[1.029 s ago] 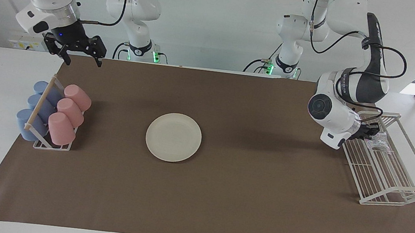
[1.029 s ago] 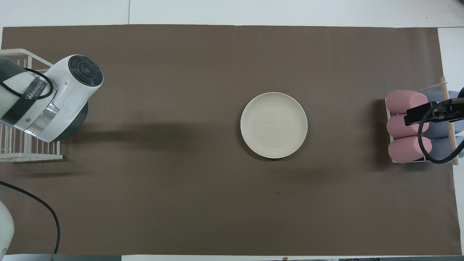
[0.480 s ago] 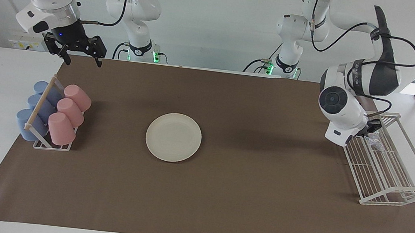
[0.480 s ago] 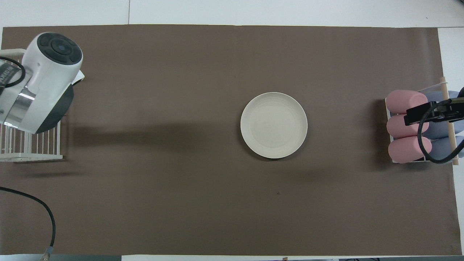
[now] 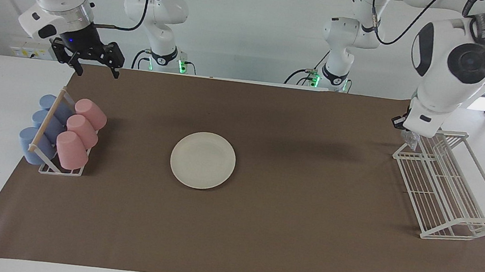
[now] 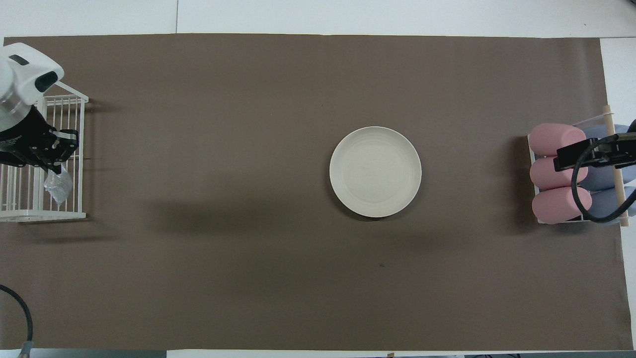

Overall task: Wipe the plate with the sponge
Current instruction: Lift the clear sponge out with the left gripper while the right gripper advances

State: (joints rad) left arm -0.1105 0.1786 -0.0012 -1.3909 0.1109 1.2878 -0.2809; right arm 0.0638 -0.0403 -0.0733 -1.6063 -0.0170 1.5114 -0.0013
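The cream-white plate lies on the brown mat in the middle of the table and also shows in the overhead view. My left gripper is up in the air over the white wire rack's end nearer the robots. It is shut on the silvery-grey sponge, which hangs below its fingers. The overhead view shows this gripper with the sponge dangling from it. My right gripper is open and empty, and waits above the mat's end near the cup rack.
A white wire rack stands at the left arm's end of the table. A small rack of pink and blue cups stands at the right arm's end.
My left arm has risen out of the wire rack, lifting the sponge with it. The right arm and the plate have not moved.
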